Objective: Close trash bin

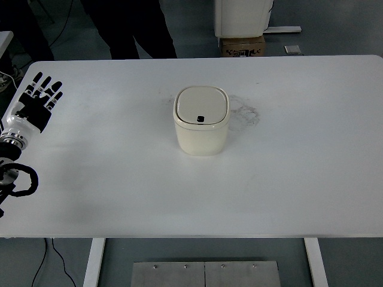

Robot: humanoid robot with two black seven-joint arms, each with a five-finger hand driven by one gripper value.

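A cream trash bin [201, 121] with rounded corners stands near the middle of the white table [287, 179]. Its lid lies flat and shut on top, with a small black button near the lid's front edge. My left hand [37, 100] is at the table's far left edge, far from the bin, fingers spread flat and holding nothing. My right arm is out of view.
A person in dark clothes [128, 27] stands behind the table at the top left. A white unit [244, 17] and a cardboard box [243, 46] sit on the floor beyond the far edge. Grey scuff marks [246, 112] lie right of the bin.
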